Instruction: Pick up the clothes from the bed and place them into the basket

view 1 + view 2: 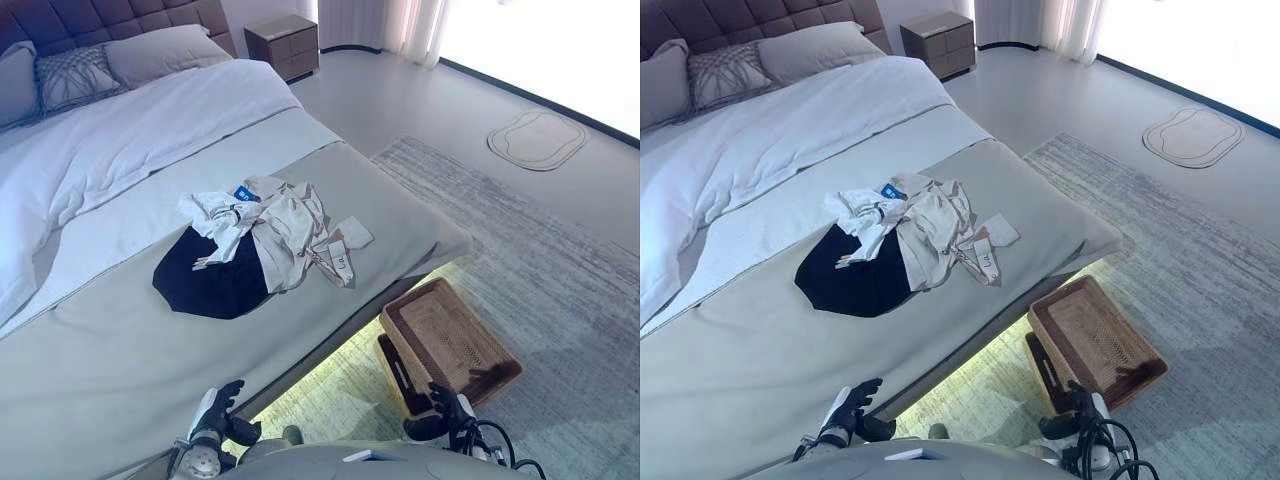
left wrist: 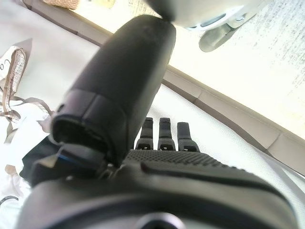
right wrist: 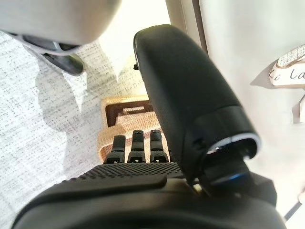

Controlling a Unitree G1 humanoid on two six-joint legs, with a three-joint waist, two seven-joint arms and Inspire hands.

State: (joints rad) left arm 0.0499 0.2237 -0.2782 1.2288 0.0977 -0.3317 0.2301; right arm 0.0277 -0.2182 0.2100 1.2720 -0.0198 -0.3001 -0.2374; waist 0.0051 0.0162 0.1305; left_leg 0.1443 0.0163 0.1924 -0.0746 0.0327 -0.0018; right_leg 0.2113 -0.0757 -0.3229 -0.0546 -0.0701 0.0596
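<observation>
Both hands hang low at the near edge of the scene, holding nothing. The left hand [image 1: 215, 418] sits at the bed's [image 1: 120, 370] foot-end edge, its fingers [image 2: 159, 136] straight and relaxed in its wrist view, with the grey cover beyond them. The right hand [image 1: 447, 408] hovers over the rug [image 1: 560, 290], its fingers [image 3: 137, 145] likewise loose and extended, pointing toward the basket [image 1: 450, 345]. The clothes [image 1: 255, 250] lie in a heap on the bed, well ahead of the left hand and a little toward the right hand's side: a dark garment [image 1: 210, 280] nearest the left hand, with cream and white pieces [image 1: 285, 230] crumpled over and beside it, and a patterned strap [image 1: 338, 262] trailing toward the bed's edge. The basket, a brown woven one, rests tilted on the rug against the bed's side, just ahead of the right hand and empty. Pillows [image 1: 150, 55] and a nightstand [image 1: 283, 45] lie far beyond both hands.
</observation>
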